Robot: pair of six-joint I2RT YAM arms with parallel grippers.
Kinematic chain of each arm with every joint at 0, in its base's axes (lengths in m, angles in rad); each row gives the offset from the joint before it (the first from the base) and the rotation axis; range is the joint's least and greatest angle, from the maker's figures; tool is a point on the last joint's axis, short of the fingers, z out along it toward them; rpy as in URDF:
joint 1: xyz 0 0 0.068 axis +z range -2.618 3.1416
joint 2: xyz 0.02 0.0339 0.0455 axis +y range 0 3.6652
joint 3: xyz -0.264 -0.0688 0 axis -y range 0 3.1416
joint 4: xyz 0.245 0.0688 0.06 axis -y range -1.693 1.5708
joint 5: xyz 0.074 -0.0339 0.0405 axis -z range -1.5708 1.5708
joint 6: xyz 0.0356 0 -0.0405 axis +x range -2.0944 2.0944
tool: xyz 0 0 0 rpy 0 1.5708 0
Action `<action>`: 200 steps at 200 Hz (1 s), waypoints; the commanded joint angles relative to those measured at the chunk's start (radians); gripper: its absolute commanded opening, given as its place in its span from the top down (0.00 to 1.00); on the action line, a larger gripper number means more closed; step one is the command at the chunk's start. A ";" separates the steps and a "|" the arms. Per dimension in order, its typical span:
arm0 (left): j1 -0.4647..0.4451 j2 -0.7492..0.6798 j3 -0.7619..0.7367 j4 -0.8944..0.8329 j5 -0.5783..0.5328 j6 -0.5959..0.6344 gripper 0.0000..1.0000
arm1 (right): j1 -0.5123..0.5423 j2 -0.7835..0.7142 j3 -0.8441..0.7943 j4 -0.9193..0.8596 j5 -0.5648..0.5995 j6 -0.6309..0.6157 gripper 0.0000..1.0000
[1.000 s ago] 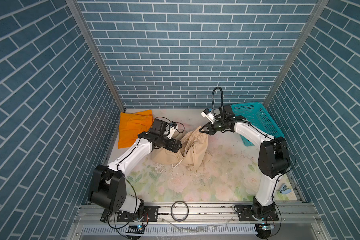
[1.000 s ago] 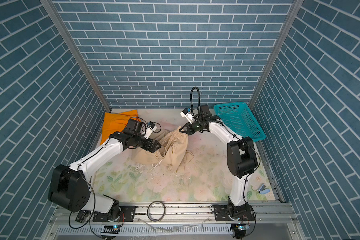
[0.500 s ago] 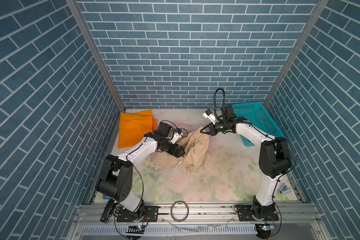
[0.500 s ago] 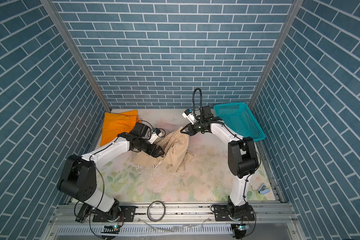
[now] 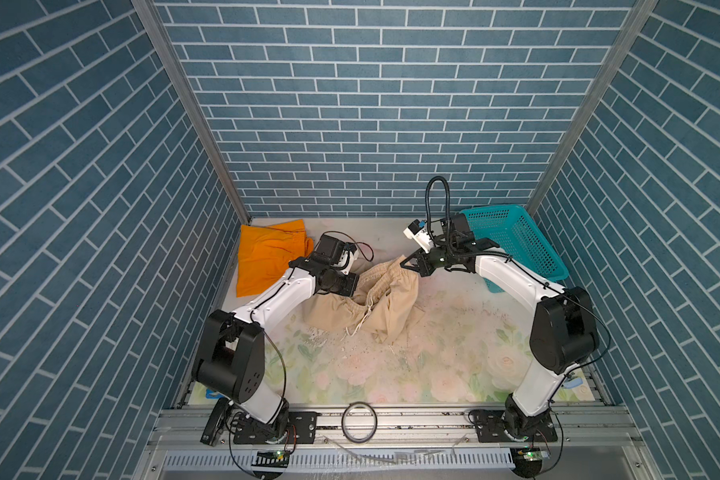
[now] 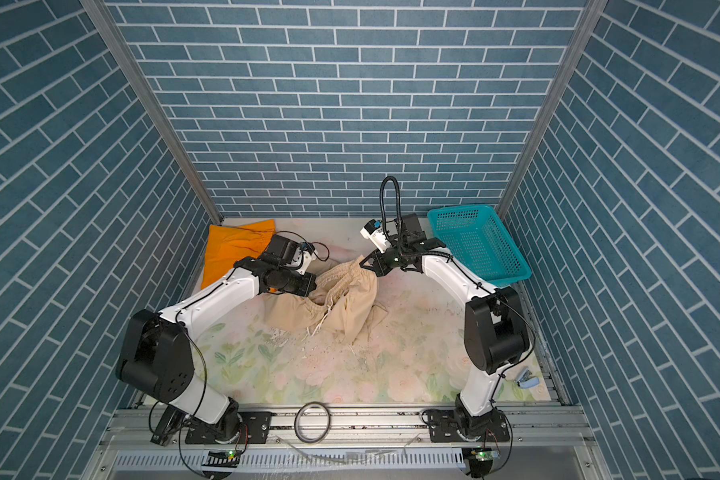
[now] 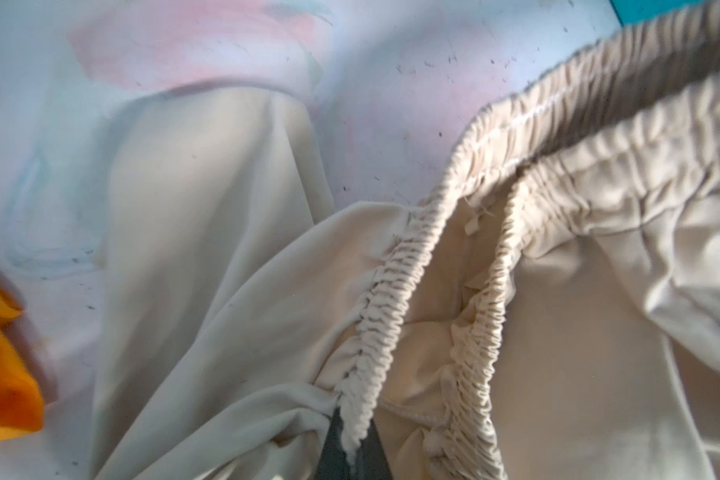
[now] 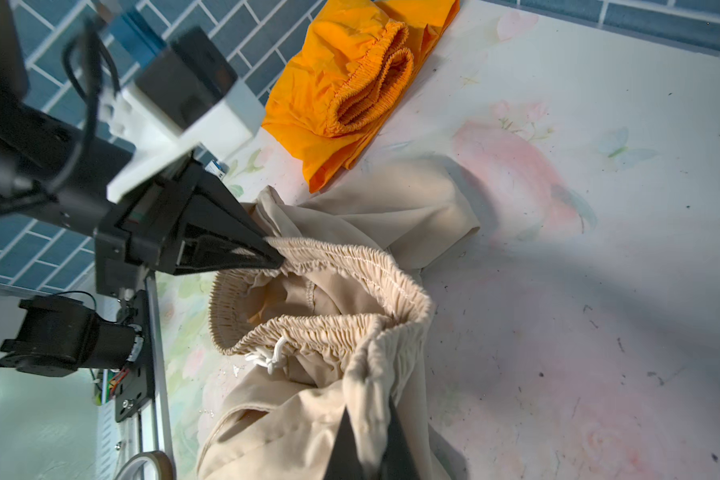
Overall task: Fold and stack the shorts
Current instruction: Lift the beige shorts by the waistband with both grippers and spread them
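- The beige shorts (image 5: 375, 303) lie crumpled on the counter (image 5: 454, 353) near the teal basket (image 5: 512, 245); the orange shorts (image 5: 267, 257) sit beyond them, farther from the basket
- Both the left jaws and the right jaws clench the beige waistband (image 8: 329, 257) at separate spots, likely to stretch it flat for folding

In a top view, one pair of shorts (image 5: 391, 303) lies on the table (image 5: 454, 357) at frame centre; a second pair (image 5: 267, 257) lies just left of it, further up; a basket (image 5: 516, 249) sits right of centre.
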 commanded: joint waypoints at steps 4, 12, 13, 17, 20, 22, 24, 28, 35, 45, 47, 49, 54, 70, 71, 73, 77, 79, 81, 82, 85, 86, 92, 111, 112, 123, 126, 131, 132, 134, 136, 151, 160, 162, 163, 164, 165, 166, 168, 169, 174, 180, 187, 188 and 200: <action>-0.005 -0.041 0.083 -0.129 -0.126 -0.022 1.00 | 0.013 -0.066 -0.005 -0.034 0.135 -0.048 1.00; -0.006 -0.064 0.123 -0.172 -0.166 -0.021 1.00 | 0.013 -0.079 0.007 -0.036 0.159 -0.048 1.00; -0.005 -0.068 0.129 -0.179 -0.172 -0.020 1.00 | 0.013 -0.081 0.009 -0.038 0.160 -0.048 1.00; -0.006 -0.082 0.152 -0.202 -0.193 -0.019 1.00 | 0.012 -0.089 0.016 -0.037 0.169 -0.048 1.00; -0.004 -0.094 0.169 -0.219 -0.208 -0.018 1.00 | 0.013 -0.094 0.022 -0.037 0.173 -0.048 1.00; -0.007 -0.102 0.176 -0.227 -0.218 -0.017 1.00 | 0.012 -0.100 0.025 -0.036 0.174 -0.049 1.00; -0.007 -0.109 0.190 -0.234 -0.223 -0.016 1.00 | 0.013 -0.104 0.028 -0.036 0.174 -0.050 1.00; -0.007 -0.126 0.214 -0.253 -0.235 -0.011 1.00 | 0.012 -0.113 0.038 -0.036 0.174 -0.049 1.00; -0.006 -0.153 0.262 -0.280 -0.246 0.001 1.00 | 0.013 -0.128 0.060 -0.036 0.170 -0.049 1.00; -0.006 -0.186 0.336 -0.315 -0.246 0.018 1.00 | 0.013 -0.149 0.103 -0.044 0.151 -0.042 1.00; -0.007 -0.190 0.351 -0.322 -0.242 0.022 1.00 | 0.012 -0.151 0.112 -0.046 0.146 -0.041 1.00; -0.007 -0.196 0.368 -0.328 -0.237 0.028 1.00 | 0.014 -0.156 0.121 -0.049 0.139 -0.039 1.00; -0.007 -0.206 0.408 -0.345 -0.218 0.041 1.00 | 0.012 -0.172 0.144 -0.051 0.121 -0.033 1.00; -0.007 -0.232 0.537 -0.409 -0.188 0.064 1.00 | 0.013 -0.218 0.211 -0.058 0.068 -0.004 1.00; -0.007 -0.233 0.548 -0.415 -0.189 0.065 1.00 | 0.013 -0.221 0.215 -0.059 0.066 -0.002 1.00; -0.006 -0.235 0.566 -0.426 -0.190 0.068 1.00 | 0.014 -0.225 0.225 -0.061 0.060 0.001 1.00; -0.006 -0.240 0.600 -0.448 -0.196 0.071 1.00 | 0.013 -0.233 0.244 -0.072 0.053 0.008 1.00; -0.007 -0.240 0.617 -0.459 -0.200 0.073 1.00 | 0.012 -0.237 0.259 -0.080 0.047 0.009 1.00; -0.006 -0.241 0.633 -0.471 -0.205 0.075 1.00 | 0.013 -0.240 0.274 -0.090 0.043 0.010 1.00; -0.007 -0.242 0.642 -0.476 -0.208 0.075 1.00 | 0.013 -0.243 0.281 -0.095 0.042 0.010 1.00; -0.006 -0.242 0.667 -0.495 -0.222 0.077 1.00 | 0.013 -0.247 0.304 -0.110 0.032 0.011 1.00; -0.006 -0.243 0.676 -0.502 -0.226 0.078 1.00 | 0.014 -0.248 0.312 -0.118 0.028 0.011 1.00; -0.007 -0.244 0.730 -0.542 -0.260 0.082 1.00 | 0.014 -0.254 0.354 -0.156 0.003 0.012 1.00; -0.006 -0.239 0.878 -0.656 -0.353 0.080 1.00 | 0.015 -0.279 0.455 -0.241 -0.085 0.025 1.00; -0.007 -0.239 0.884 -0.662 -0.355 0.080 1.00 | 0.015 -0.280 0.459 -0.244 -0.089 0.027 1.00; -0.006 -0.234 0.961 -0.714 -0.369 0.079 1.00 | 0.015 -0.297 0.494 -0.271 -0.115 0.045 1.00; -0.006 -0.233 0.980 -0.726 -0.372 0.077 1.00 | 0.015 -0.299 0.504 -0.281 -0.124 0.048 1.00; -0.007 -0.232 1.008 -0.741 -0.378 0.075 1.00 | 0.014 -0.305 0.519 -0.295 -0.138 0.053 1.00; -0.007 -0.232 1.013 -0.744 -0.379 0.074 1.00 | 0.014 -0.307 0.522 -0.298 -0.139 0.054 1.00; -0.007 -0.231 1.023 -0.749 -0.380 0.073 1.00 | 0.014 -0.308 0.527 -0.302 -0.143 0.057 1.00; -0.007 -0.232 1.029 -0.752 -0.382 0.072 1.00 | 0.014 -0.310 0.532 -0.306 -0.147 0.061 1.00; -0.009 -0.245 1.055 -0.750 -0.370 0.070 1.00 | 0.015 -0.321 0.550 -0.313 -0.180 0.092 1.00; -0.007 -0.243 1.075 -0.753 -0.345 0.072 1.00 | 0.014 -0.322 0.562 -0.318 -0.184 0.108 1.00; -0.008 -0.241 1.081 -0.757 -0.343 0.072 1.00 | 0.015 -0.321 0.567 -0.321 -0.184 0.111 1.00; -0.008 -0.239 1.085 -0.759 -0.340 0.072 1.00 | 0.015 -0.320 0.570 -0.324 -0.185 0.113 1.00; -0.008 -0.238 1.089 -0.760 -0.339 0.072 1.00 | 0.015 -0.319 0.572 -0.326 -0.185 0.114 1.00; -0.008 -0.236 1.094 -0.763 -0.338 0.071 1.00 | 0.014 -0.319 0.575 -0.328 -0.187 0.115 1.00; -0.008 -0.234 1.099 -0.766 -0.336 0.071 1.00 | 0.014 -0.318 0.579 -0.331 -0.189 0.116 1.00; -0.009 -0.230 1.107 -0.771 -0.334 0.071 1.00 | 0.014 -0.318 0.585 -0.335 -0.191 0.118 1.00; -0.008 -0.228 1.114 -0.776 -0.331 0.071 1.00 | 0.014 -0.316 0.587 -0.340 -0.193 0.119 1.00; -0.008 -0.214 1.144 -0.798 -0.326 0.071 1.00 | 0.014 -0.312 0.603 -0.353 -0.198 0.122 1.00; -0.007 -0.204 1.172 -0.818 -0.329 0.071 1.00 | 0.014 -0.309 0.619 -0.370 -0.203 0.126 1.00; -0.008 -0.197 1.179 -0.827 -0.346 0.072 0.97 | 0.014 -0.308 0.625 -0.385 -0.203 0.128 1.00; -0.007 -0.197 1.178 -0.826 -0.349 0.073 0.97 | 0.014 -0.307 0.625 -0.387 -0.203 0.128 1.00; -0.007 -0.188 1.146 -0.825 -0.397 0.077 0.96 | 0.015 -0.302 0.600 -0.394 -0.180 0.111 1.00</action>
